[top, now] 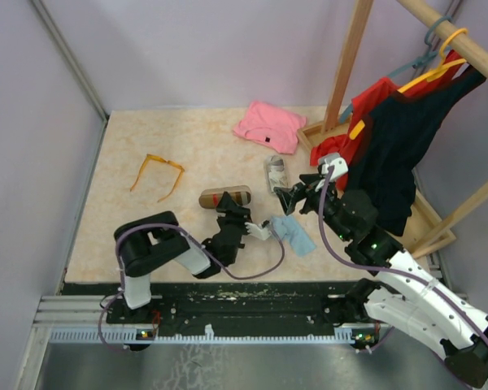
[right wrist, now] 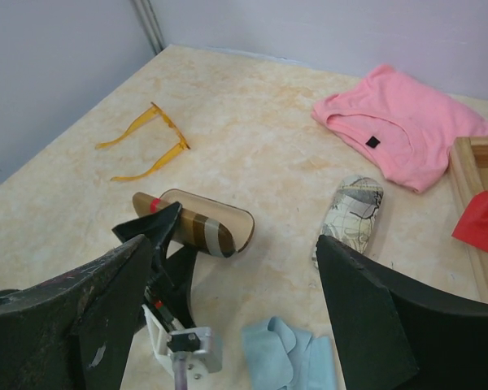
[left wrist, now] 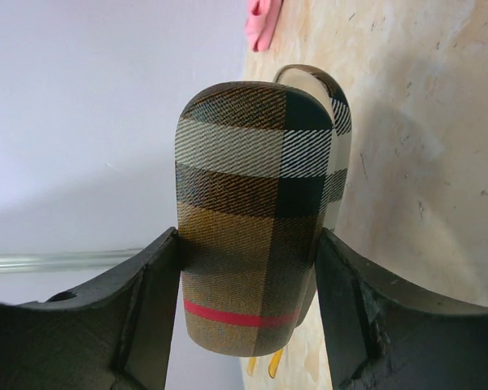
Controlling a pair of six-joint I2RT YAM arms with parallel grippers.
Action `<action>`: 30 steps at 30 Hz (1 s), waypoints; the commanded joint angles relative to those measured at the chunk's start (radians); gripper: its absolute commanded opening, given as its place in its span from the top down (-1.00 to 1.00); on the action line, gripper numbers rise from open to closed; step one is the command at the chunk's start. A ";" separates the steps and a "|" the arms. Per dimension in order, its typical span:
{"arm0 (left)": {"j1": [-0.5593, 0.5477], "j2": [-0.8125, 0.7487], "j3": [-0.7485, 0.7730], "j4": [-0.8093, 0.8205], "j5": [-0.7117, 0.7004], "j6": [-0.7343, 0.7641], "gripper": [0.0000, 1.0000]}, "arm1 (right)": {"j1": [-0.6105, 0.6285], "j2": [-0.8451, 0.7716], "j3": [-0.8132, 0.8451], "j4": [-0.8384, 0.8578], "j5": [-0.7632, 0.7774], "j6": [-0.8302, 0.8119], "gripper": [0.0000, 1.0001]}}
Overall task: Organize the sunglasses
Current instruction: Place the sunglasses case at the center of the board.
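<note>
Left gripper [left wrist: 246,264] clamped on brown plaid case [left wrist: 256,187], red stripe near its end. Right gripper [right wrist: 236,248] spread wide, holding nothing. Orange sunglasses [right wrist: 146,142]: thin amber frame, arms unfolded, lying apart.

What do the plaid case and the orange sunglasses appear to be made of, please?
The plaid case: apparently woven fabric covering, matte; fine diagonal weave lines show close up. The orange sunglasses: likely translucent plastic; the thin amber frame looks see-through, though small here.
</note>
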 commanded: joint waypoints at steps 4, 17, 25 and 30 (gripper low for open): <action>-0.037 0.150 -0.010 0.471 -0.043 0.217 0.78 | -0.008 -0.012 -0.003 0.019 -0.017 0.019 -0.64; -0.067 0.189 -0.016 0.267 -0.049 -0.001 0.57 | -0.008 0.014 0.005 0.028 -0.034 0.026 -0.64; -0.077 0.175 -0.020 0.159 -0.059 -0.111 0.31 | -0.008 0.016 0.007 0.020 -0.034 0.024 -0.64; -0.086 0.150 -0.023 0.094 -0.056 -0.170 0.07 | -0.008 0.016 0.007 0.015 -0.034 0.024 -0.63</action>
